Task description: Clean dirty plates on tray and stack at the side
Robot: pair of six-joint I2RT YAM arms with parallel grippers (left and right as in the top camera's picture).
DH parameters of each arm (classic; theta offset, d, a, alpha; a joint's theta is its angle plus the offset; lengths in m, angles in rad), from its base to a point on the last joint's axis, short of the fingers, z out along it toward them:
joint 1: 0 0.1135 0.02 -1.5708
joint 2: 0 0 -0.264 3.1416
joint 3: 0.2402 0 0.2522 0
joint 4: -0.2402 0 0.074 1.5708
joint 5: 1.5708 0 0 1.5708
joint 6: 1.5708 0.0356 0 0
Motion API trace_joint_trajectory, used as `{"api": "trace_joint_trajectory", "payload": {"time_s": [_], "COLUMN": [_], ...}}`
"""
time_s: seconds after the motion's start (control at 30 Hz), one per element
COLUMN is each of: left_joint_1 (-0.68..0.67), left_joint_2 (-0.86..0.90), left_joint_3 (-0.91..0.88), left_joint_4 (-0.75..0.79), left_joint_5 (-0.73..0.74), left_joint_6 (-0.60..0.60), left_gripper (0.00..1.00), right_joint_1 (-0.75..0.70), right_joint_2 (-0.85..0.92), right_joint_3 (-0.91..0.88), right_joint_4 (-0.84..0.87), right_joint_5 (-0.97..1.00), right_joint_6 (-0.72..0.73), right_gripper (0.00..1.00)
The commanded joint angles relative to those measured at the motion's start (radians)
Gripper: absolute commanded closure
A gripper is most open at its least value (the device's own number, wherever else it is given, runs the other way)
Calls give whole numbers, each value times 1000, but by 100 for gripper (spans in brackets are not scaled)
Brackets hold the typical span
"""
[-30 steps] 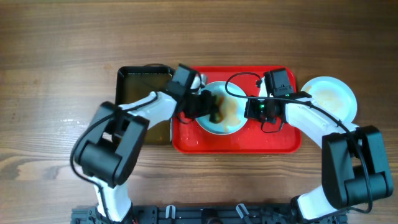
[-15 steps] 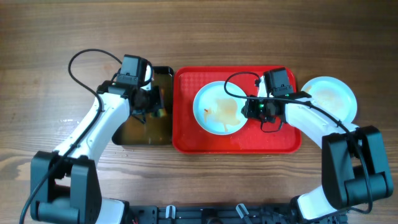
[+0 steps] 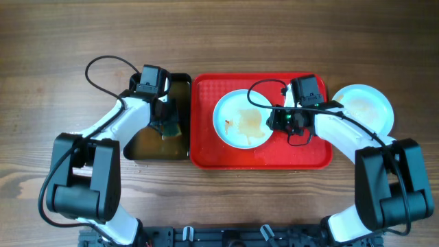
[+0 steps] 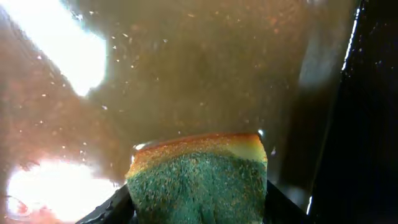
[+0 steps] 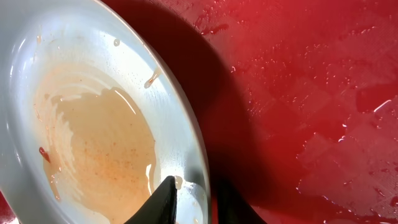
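A pale plate [image 3: 241, 118] smeared with orange sauce lies in the middle of the red tray [image 3: 312, 154]. My right gripper [image 3: 274, 121] is part open at its right rim. In the right wrist view the fingers [image 5: 194, 198] stand part open on either side of the rim of the plate [image 5: 93, 124], which is wet with thin orange liquid, over the tray [image 5: 298, 93]. Another smeared plate [image 3: 365, 106] sits on the table right of the tray. My left gripper [image 3: 167, 122] is closing on a green and yellow sponge [image 4: 199, 180] in the brownish water.
The black basin [image 3: 143, 143] of brown water stands against the tray's left side; its dark wall [image 4: 367, 124] is right of the sponge. Water drops lie on the tray. Wooden table lies all around.
My left arm has carried the sponge off the plate on the tray and left into the basin. The right arm and both plates have not moved.
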Motion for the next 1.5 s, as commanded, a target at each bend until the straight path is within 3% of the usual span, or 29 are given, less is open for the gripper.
{"api": "trace_joint_trajectory", "payload": {"time_s": [0.0,0.1,0.23,0.27,0.33,0.37,0.47,0.57,0.6,0.63,0.67,0.83,0.87,0.9,0.97,1.0,1.13,1.27,1.33,1.4,1.47], "left_joint_1": [2,2,5,5,5,5,-2,-17,-24,-34,-43,-55,-55,-55,-55,-55,-55,-55,-55,-55,-55], "left_joint_2": [68,76,74,74,73,73,73,73,73,73,73,73,73,73,73,73,73,73,73,73,73], "left_joint_3": [-24,-23,18,40,57,57,57,57,56,56,55,55,55,55,55,55,55,55,55,55,55], "left_joint_4": [-2,21,68,61,15,-32,-210,-247,-246,-243,-243,-241,-243,-243,-246,-246,-246,-243,-242,-242,-239], "left_joint_5": [109,135,134,134,134,134,135,135,150,158,156,136,134,134,134,134,134,134,134,134,134], "left_joint_6": [5,5,56,58,57,57,57,57,57,58,58,58,58,58,58,58,58,58,57,58,58], "left_gripper": [61,96,96,94,56,50,48,50,65,87,94,96,87,56,53,45,43,42,42,42,42], "right_joint_1": [4,4,4,4,4,4,4,4,4,4,4,4,4,5,5,8,100,227,311,364,396], "right_joint_2": [16,16,16,16,16,16,16,16,16,16,16,-21,-53,-87,-170,-218,-391,-431,-431,-431,-431], "right_joint_3": [-11,-11,-11,-11,-11,-11,-11,-11,-11,-11,-11,-7,-4,-1,0,0,0,0,0,0,0], "right_joint_4": [-11,-12,-16,-19,-23,-23,-23,-29,-35,-42,-46,-42,-42,-48,-51,-56,-60,-43,-10,16,23], "right_joint_5": [27,27,27,27,27,27,27,27,26,26,26,-18,-8,15,66,121,440,757,949,974,1060], "right_joint_6": [-3,-4,-4,-5,-6,-5,-6,-6,-5,-6,-6,-99,-111,-112,-137,-138,-299,-389,-487,-692,-806], "right_gripper": [76,76,76,77,76,76,76,79,86,90,92,95,95,95,95,96,96,96,96,96,96]}}
